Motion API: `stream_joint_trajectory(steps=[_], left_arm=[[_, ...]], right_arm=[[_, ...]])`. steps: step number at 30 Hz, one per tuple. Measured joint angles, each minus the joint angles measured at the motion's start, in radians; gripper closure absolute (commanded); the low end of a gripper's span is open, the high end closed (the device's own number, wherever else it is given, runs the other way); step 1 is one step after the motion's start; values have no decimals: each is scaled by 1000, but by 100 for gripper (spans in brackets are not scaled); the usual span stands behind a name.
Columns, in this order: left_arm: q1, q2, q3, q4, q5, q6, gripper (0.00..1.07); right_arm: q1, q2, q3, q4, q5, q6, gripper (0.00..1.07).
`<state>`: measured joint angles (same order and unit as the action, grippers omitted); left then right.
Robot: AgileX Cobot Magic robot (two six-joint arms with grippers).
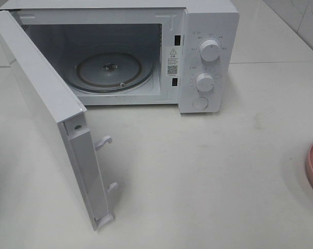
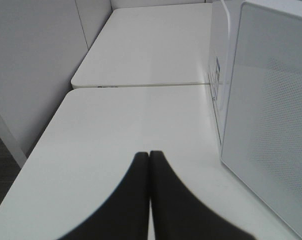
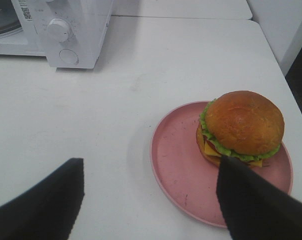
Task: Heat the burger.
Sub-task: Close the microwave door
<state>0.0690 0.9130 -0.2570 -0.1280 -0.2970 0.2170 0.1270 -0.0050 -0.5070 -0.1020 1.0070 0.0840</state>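
The microwave (image 1: 120,52) stands at about 12 o'clock on the table (image 1: 208,171), its door (image 1: 47,119) swung fully out toward 7 o'clock and the glass turntable (image 1: 109,70) bare inside. The burger (image 3: 241,127) sits on a pink plate (image 3: 181,165), of which only a sliver shows at 3 o'clock in the high view. It rides toward the plate's far-right side rather than its centre.

The left gripper (image 2: 149,165) has its fingers pressed together on nothing, beside the microwave's outer wall. The right gripper (image 3: 151,190) hangs over the near edge of the plate with its fingers spread wide and empty; one finger (image 3: 251,200) overlaps the burger's near edge in the wrist view, though whether it touches cannot be told.

The likely next step is a grasp on the burger or plate, and here trouble may start. A squeeze on the domed bun could slide the layers apart or tip the burger off the plate, since it sits off centre. If the plate is taken by the rim, the lopsided load could tilt it. The open door also stands in the way: a carry from 3 o'clock that swings wide could strike it, and the left arm near the microwave could nudge the housing.
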Motion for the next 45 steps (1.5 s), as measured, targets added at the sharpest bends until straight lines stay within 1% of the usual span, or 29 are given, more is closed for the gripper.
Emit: stream_joint_trajectory(steps=[3, 5, 6, 7, 8, 9, 10, 11, 14, 16, 21, 23, 24, 25, 26, 28, 30, 31, 32, 34, 35, 36, 38, 39, 41, 42, 43, 44, 45], left_arm=[[0, 27, 0, 38, -29, -29, 107], [0, 119, 0, 220, -118, -175, 107], [0, 119, 0, 220, -118, -175, 107], [0, 140, 0, 274, -143, -224, 107], [0, 178, 2, 370, -207, -313, 107], [0, 178, 2, 370, -207, -313, 107], [0, 198, 1, 424, -236, -348, 107], [0, 240, 1, 523, -313, -419, 107], [0, 258, 1, 557, -345, -439, 107], [0, 338, 1, 661, -482, -490, 107], [-18, 399, 0, 675, -575, -499, 107], [-57, 417, -3, 674, -577, -500, 107], [-102, 431, -9, 656, -578, -495, 107], [-102, 431, -9, 656, -578, -495, 107], [-157, 443, -11, 603, -585, -473, 107], [-180, 448, -11, 577, -585, -460, 107], [-266, 466, -15, 479, -589, -407, 107], [-266, 466, -15, 479, -589, -407, 107], [-315, 480, -24, 405, -590, -380, 107], [-336, 490, -30, 367, -590, -369, 107], [-388, 515, -46, 303, -591, -344, 107], [-388, 515, -46, 303, -591, -344, 107], [-464, 552, -71, 218, -591, -309, 107], [-464, 552, -71, 218, -591, -309, 107], [-532, 592, -106, 134, -591, -266, 107], [-532, 592, -106, 134, -591, -266, 107], [-571, 618, -134, 70, -591, -241, 107], [-571, 618, -134, 70, -591, -241, 107], [-607, 649, -165, 10, -591, -217, 107]], right_arm=[[0, 0, 0, 0, 0, 0, 35], [0, 0, 0, 0, 0, 0, 35], [0, 0, 0, 0, 0, 0, 35], [0, 0, 0, 0, 0, 0, 35], [0, 0, 0, 0, 0, 0, 35], [0, 0, 0, 0, 0, 0, 35], [0, 0, 0, 0, 0, 0, 35], [0, 0, 0, 0, 0, 0, 35], [0, 0, 0, 0, 0, 0, 35], [0, 0, 0, 0, 0, 0, 35], [0, 0, 0, 0, 0, 0, 35], [0, 0, 0, 0, 0, 0, 35], [0, 0, 0, 0, 0, 0, 35], [0, 0, 0, 0, 0, 0, 35], [0, 0, 0, 0, 0, 0, 35], [0, 0, 0, 0, 0, 0, 35], [0, 0, 0, 0, 0, 0, 35], [0, 0, 0, 0, 0, 0, 35], [0, 0, 0, 0, 0, 0, 35], [0, 0, 0, 0, 0, 0, 35], [0, 0, 0, 1, 0, 0, 35], [0, 0, 0, 1, 0, 0, 35], [0, 0, 0, 1, 0, 0, 35], [0, 0, 0, 1, 0, 0, 35], [0, 0, 0, 1, 0, 0, 35], [0, 0, 0, 1, 0, 0, 35], [0, 0, 0, 1, 0, 0, 35], [0, 0, 0, 1, 0, 0, 35], [0, 0, 0, 1, 0, 0, 35]])
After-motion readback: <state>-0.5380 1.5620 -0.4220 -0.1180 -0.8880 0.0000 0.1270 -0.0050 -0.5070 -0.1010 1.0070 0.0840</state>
